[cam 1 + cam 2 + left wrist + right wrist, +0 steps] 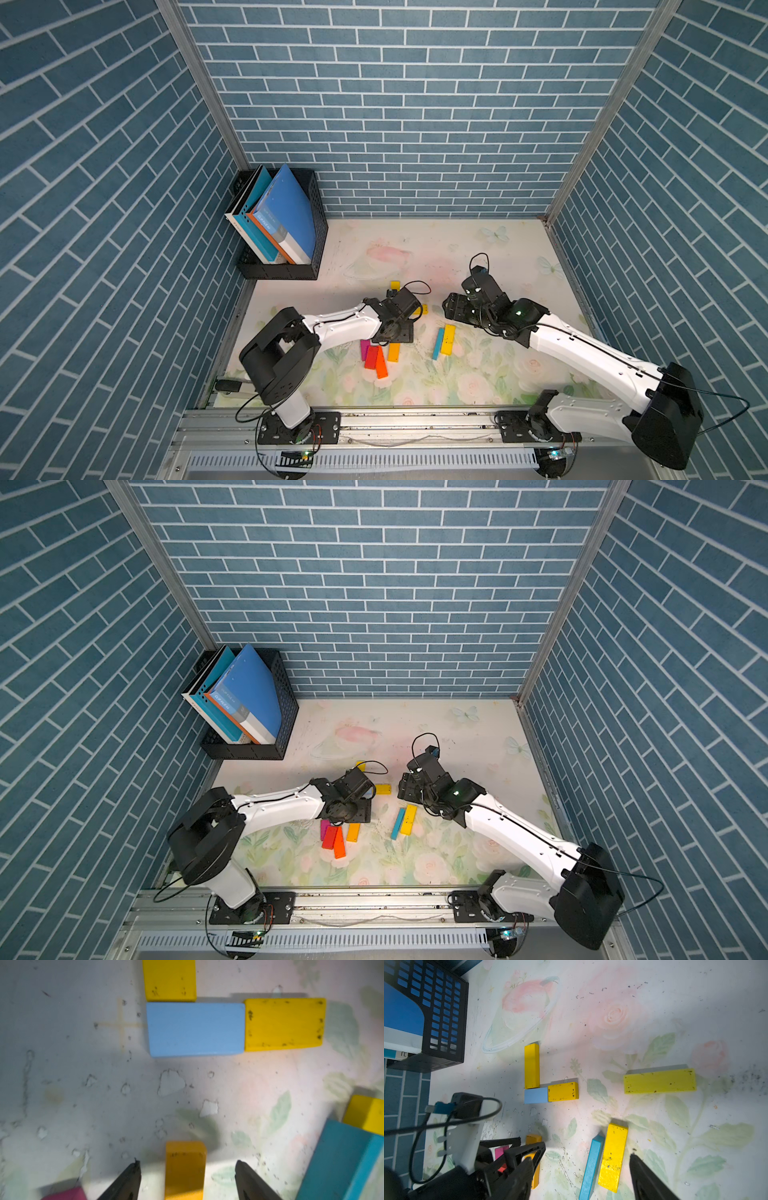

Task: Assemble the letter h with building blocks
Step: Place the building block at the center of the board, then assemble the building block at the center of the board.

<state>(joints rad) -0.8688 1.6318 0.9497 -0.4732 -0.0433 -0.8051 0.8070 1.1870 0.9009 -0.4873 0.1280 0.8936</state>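
1. The left fingers stand well open and hold nothing. The amber block lies flat on the surface between them, with a clear gap on each side.
2. The right fingers are also spread wide and empty. They hover near a teal block that seems to stand on its long edge, right against a flat paired yellow block.
3. Past the amber block, part of the letter lies in place. A yellow stem block meets one end of a light blue block. That block butts end to end with a yellow bar block, so the three make an L-shaped corner.
4. In the right wrist view a spare yellow block lies alone, well apart from that corner.
5. Near the left wrist, a magenta block, a red block and an orange block crowd together, touching or overlapping.
6. These building blocks look light, rigid and smooth-painted, so they should lift easily but slide at a nudge. The safest hold is probably across the narrow width, on the two long sides near the middle. The amber block is already lined up for that.
7. The tight cluster probably needs one block separated before a clean pinch.
8. A black rack of blue books stands in the far corner, well away from the blocks.
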